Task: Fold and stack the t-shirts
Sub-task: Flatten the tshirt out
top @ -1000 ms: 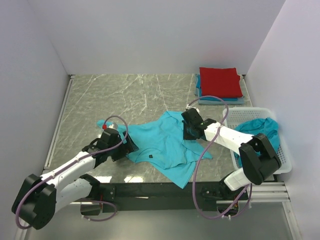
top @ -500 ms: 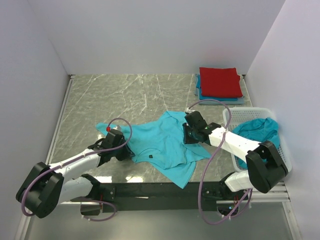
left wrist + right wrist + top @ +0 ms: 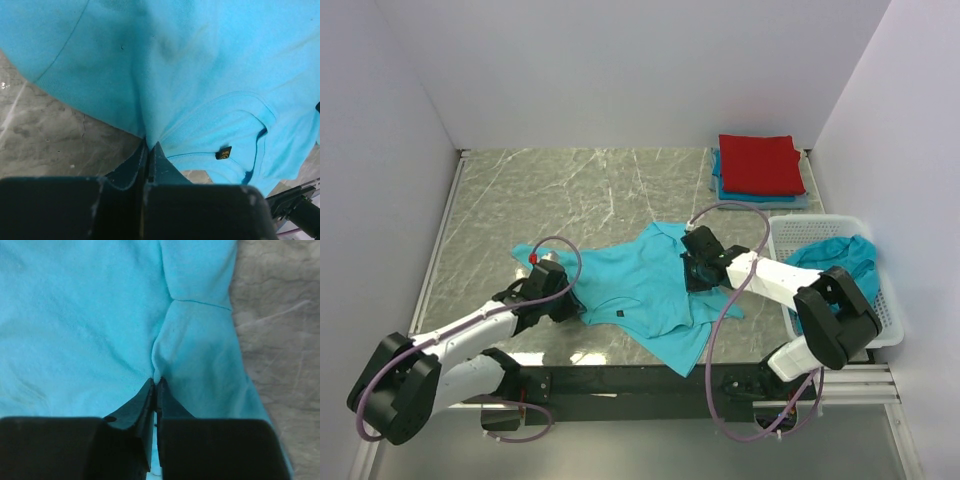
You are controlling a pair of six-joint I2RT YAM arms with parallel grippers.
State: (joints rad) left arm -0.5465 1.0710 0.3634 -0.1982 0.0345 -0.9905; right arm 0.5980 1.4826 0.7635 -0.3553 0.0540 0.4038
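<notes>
Two pinches: L fingers (image 3: 149, 146) and R fingers (image 3: 155, 382) both clamped on teal t-shirt (image 3: 640, 285); it sits about where it was, spreading flat pre-fold.

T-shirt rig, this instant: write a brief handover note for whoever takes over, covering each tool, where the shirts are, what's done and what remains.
Both tools are shut on the spread teal t-shirt: left tool at its left side, right tool at its right. It lies unfolded on the marble table. Done: folded stack far right, red t-shirt on top. Left: fold and stack this one, then the crumpled teal shirt in the white basket.
</notes>
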